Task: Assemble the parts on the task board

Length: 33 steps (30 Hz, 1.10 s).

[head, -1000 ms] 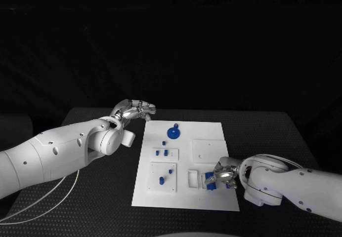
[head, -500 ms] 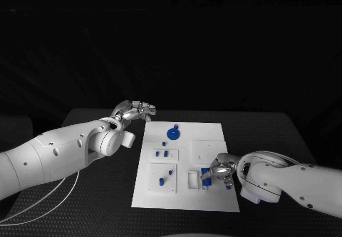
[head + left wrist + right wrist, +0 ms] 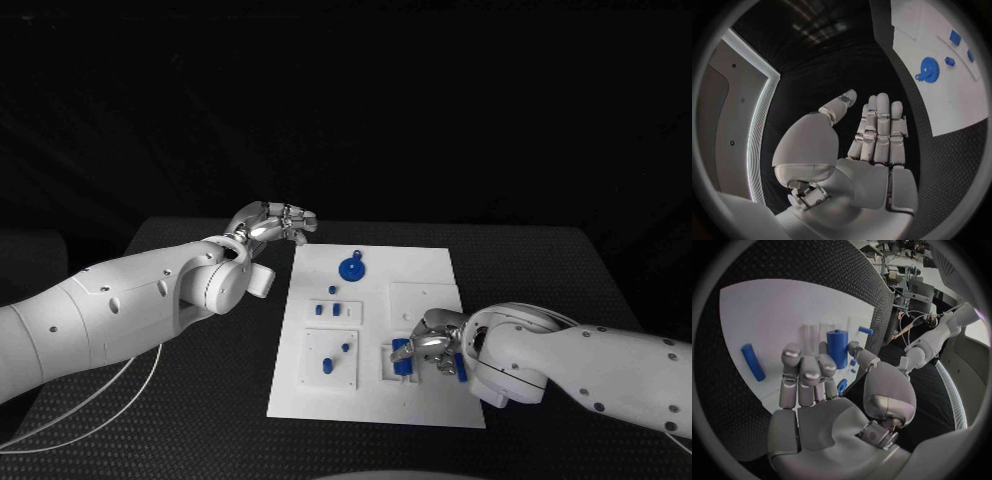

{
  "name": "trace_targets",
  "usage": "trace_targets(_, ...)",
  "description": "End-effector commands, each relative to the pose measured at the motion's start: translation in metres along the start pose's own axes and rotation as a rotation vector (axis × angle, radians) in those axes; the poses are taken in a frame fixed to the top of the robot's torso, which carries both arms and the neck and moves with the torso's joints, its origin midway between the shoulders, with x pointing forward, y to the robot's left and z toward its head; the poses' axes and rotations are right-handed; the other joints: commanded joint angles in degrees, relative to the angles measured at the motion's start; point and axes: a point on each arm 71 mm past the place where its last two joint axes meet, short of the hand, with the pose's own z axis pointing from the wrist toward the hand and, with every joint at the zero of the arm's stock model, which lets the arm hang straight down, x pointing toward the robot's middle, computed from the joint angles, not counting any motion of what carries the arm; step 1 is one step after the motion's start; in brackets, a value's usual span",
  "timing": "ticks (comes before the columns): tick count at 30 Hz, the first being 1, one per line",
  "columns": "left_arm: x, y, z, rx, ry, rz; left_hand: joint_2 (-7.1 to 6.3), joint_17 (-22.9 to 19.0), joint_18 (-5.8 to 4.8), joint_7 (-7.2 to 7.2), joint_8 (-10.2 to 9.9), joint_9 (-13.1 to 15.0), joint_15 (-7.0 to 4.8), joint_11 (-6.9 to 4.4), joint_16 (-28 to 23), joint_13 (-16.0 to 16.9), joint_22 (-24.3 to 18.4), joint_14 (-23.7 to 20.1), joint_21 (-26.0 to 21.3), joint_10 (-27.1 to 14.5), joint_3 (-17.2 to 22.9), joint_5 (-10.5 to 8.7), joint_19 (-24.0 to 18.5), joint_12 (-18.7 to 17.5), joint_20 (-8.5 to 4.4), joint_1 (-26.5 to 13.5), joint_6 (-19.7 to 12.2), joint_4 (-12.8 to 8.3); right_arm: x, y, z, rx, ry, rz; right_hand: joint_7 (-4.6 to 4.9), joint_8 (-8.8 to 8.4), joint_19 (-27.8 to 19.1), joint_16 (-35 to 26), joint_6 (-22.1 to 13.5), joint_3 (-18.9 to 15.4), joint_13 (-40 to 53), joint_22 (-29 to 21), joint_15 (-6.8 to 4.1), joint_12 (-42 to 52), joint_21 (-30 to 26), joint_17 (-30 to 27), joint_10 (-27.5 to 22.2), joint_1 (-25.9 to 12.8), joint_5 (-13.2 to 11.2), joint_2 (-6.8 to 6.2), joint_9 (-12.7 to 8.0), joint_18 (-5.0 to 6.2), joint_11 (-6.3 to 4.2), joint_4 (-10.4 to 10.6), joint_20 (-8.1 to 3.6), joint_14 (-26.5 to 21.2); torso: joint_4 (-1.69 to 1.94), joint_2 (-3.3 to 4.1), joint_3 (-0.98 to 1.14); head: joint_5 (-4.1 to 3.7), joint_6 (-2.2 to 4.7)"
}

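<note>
right robot hand (image 3: 430, 346) pinching blue peg (image 3: 837, 348) over white slot (image 3: 392, 362); i'd keep it level, lower slowly. left robot hand (image 3: 870, 145) open, holding nothing.

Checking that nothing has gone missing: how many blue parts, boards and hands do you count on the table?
Gear: 1
Small blue parts: 7, one held by the right hand
Boards: 4, counting the slotted tray
Hands: 2, counting the left hand
Total: 14
</note>
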Motion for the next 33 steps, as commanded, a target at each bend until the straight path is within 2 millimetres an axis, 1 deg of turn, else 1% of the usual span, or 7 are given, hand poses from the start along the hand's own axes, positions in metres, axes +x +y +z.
trace_targets(1,0.0030,-0.0013,0.0004,0.006,0.016,-0.009,-0.15,0.09,0.72,0.01,0.25,0.02,-0.03,0.03,-0.39,0.08,0.09,0.30,-0.36,-0.34,0.05,0.33,0.28,0.01,-0.04,-0.59,-0.52,0.29,0.0023,-0.0005,0.0021,0.006,0.023,-0.007,0.53,-0.29,-0.19,-0.34,3.00,0.29,-0.01,0.85,-0.40,-0.47,0.33,0.08,0.12,-0.70,0.19,-0.13,-0.09,2.57,-0.06,-0.03,0.11,0.11,0.02,0.02,0.04,0.17,-0.02)
trace_targets(9,0.0035,-0.0015,0.0004,0.007,0.018,-0.010,-0.16,0.12,0.71,0.01,0.25,0.02,-0.03,0.03,-0.41,0.09,0.11,0.29,-0.38,-0.35,0.04,0.33,0.27,0.01,-0.04,-0.64,-0.53,0.34,0.0030,-0.0001,0.0034,0.006,0.025,-0.017,0.53,-0.39,-0.19,-0.39,3.03,0.37,-0.02,0.84,-0.41,-0.57,0.33,0.09,0.08,-0.94,0.19,-0.21,-0.13,2.57,-0.06,-0.01,0.11,0.11,-0.10,0.02,0.07,0.37,-0.05)
trace_targets(19,0.0030,-0.0014,0.0002,0.006,0.016,-0.010,-0.15,0.14,0.71,0.01,0.25,0.02,-0.02,0.03,-0.44,0.09,0.14,0.29,-0.41,-0.36,0.03,0.34,0.27,0.01,-0.04,-0.70,-0.55,0.41,0.0090,-0.0002,0.0053,0.009,0.048,-0.024,0.53,-0.49,-0.20,-0.44,3.06,0.44,0.01,0.83,-0.42,-0.66,0.33,0.11,0.05,-1.18,0.19,-0.34,-0.18,2.57,-0.06,-0.02,0.11,0.12,-0.05,0.02,0.07,0.64,-0.38)
trace_targets(21,0.0030,-0.0014,0.0002,0.006,0.016,-0.010,-0.15,0.15,0.71,0.01,0.25,0.02,-0.02,0.03,-0.44,0.09,0.14,0.29,-0.41,-0.36,0.03,0.34,0.27,0.01,-0.04,-0.72,-0.55,0.42,0.0096,-0.0001,0.0056,0.008,0.049,-0.024,0.53,-0.53,-0.20,-0.46,3.07,0.45,-0.03,0.83,-0.42,-0.72,0.33,0.12,0.01,-1.27,0.19,-0.37,-0.19,2.57,-0.06,-0.01,0.11,0.12,-0.04,0.01,0.08,0.69,-0.34)
trace_targets(28,0.0033,-0.0014,0.0003,0.006,0.017,-0.010,-0.15,0.17,0.72,0.01,0.25,0.02,-0.02,0.03,-0.46,0.09,0.16,0.28,-0.43,-0.37,0.04,0.35,0.27,0.01,-0.04,-0.73,-0.56,0.45,0.0089,-0.0009,0.0064,0.010,0.044,-0.021,0.54,-0.57,-0.21,-0.48,3.08,0.48,0.03,0.82,-0.42,-0.72,0.32,0.12,0.03,-1.36,0.19,-0.42,-0.20,2.57,-0.06,-0.01,0.11,0.12,-0.11,-0.01,0.03,0.81,-0.38)
trace_targets(33,0.0034,-0.0014,0.0004,0.006,0.017,-0.010,-0.15,0.19,0.72,0.01,0.25,0.01,-0.02,0.04,-0.48,0.09,0.18,0.28,-0.45,-0.38,0.04,0.36,0.27,0.01,-0.04,-0.75,-0.57,0.47,0.0091,-0.0002,0.0072,0.009,0.042,-0.020,0.54,-0.60,-0.21,-0.50,3.08,0.50,-0.03,0.82,-0.42,-0.80,0.32,0.13,-0.04,-1.42,0.19,-0.47,-0.22,2.57,-0.06,-0.02,0.11,0.13,-0.08,0.00,0.03,0.86,-0.43)
